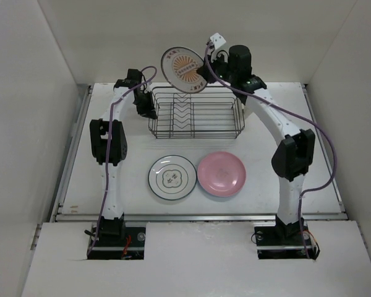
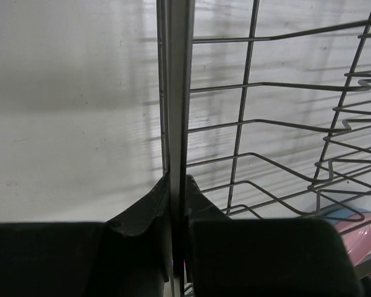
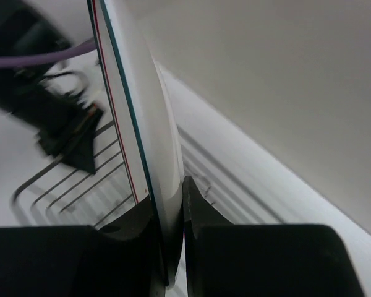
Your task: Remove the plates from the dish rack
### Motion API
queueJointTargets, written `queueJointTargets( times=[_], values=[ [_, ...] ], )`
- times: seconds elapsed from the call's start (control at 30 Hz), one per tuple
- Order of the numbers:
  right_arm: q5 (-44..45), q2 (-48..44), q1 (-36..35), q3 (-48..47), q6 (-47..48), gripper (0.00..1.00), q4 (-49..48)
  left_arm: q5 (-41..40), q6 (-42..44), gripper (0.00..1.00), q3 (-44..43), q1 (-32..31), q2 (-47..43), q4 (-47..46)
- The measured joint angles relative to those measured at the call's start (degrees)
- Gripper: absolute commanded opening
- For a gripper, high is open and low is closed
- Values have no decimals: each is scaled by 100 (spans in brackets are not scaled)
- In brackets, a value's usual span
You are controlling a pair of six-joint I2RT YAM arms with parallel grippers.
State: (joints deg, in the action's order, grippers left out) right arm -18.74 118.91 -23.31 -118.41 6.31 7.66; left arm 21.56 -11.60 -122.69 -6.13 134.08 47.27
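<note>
Orange-centred plate (image 1: 184,69) is pinched by raised right end effector (image 1: 203,69); left end effector (image 2: 176,207) seemingly clamps dish rack (image 1: 196,134).

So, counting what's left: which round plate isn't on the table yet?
The white plate with the orange patterned centre: the right gripper holds it above the black wire dish rack. The white flower-outline plate and the pink plate lie flat.
</note>
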Motion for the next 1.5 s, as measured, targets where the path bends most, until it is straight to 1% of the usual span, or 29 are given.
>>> queueJointTargets(
  times=[0.1,0.23,0.27,0.3,0.33,0.37,0.4,0.47,0.53,0.6,0.63,0.67,0.7,0.73,0.83,0.93,1.07,1.13,1.23,1.27,1.37,1.47,1.5],
  values=[
    [-905,-494,-28,354,216,0,699,-48,-96,0,-2,-20,2,-81],
    [-1574,-1196,-251,1585,529,0,1606,-140,-76,0,-46,-31,11,-76],
    [-1705,-1303,-341,1945,601,0,1808,-162,-59,4,-50,-33,13,-76],
    [-1799,-1344,-437,2225,669,1,2061,-192,-42,12,-79,-37,24,-68],
    [-1878,-1340,-531,2465,723,3,2310,-203,-37,12,-83,-37,26,-68],
    [-1921,-1298,-649,2688,765,6,2509,-229,-42,17,-111,-37,42,-72],
    [-1943,-1235,-750,2859,802,9,2717,-254,-22,27,-122,-33,72,-111],
    [-1982,-1036,-951,3036,857,12,3086,-304,4,32,-149,-11,149,-120],
    [-2096,-804,-1095,3047,831,17,3220,-315,31,36,-160,20,214,-107],
    [-2120,-614,-1211,2924,804,33,3241,-363,101,39,-160,26,216,-94],
    [-2068,-525,-1252,2833,811,43,3246,-404,140,41,-160,17,216,-90],
    [-2031,-431,-1281,2734,807,66,3244,-476,212,43,-160,2,214,-85],
    [-1954,-343,-1298,2643,793,98,3233,-575,295,47,-162,-20,192,-74],
    [-1880,-273,-1314,2566,782,100,3226,-688,389,49,-162,-57,177,-57],
    [-1670,-175,-1331,2437,802,100,3235,-1010,636,55,-157,-227,111,7],
    [-1534,-179,-1381,2361,813,100,3237,-1196,780,56,-151,-424,37,50],
    [-1384,-278,-1506,2382,807,100,3228,-1189,752,58,-151,-520,-81,76],
    [-1276,-476,-1550,2511,754,100,3189,-1165,710,58,-151,-433,-166,98],
    [-800,-1174,-1611,2879,492,100,3027,-1196,706,59,-98,-229,-387,133],
    [-540,-1445,-1615,2975,358,100,2942,-1228,715,60,-55,-184,-490,144],
    [713,-2404,-1572,3128,-216,100,2677,-1368,730,64,94,-35,-898,201],
    [2653,-3294,-1427,3134,-761,100,2455,-1521,737,72,247,76,-1460,212],
    [3451,-3585,-1335,3200,-911,100,2345,-1596,748,75,304,107,-1670,212]
  ],
)
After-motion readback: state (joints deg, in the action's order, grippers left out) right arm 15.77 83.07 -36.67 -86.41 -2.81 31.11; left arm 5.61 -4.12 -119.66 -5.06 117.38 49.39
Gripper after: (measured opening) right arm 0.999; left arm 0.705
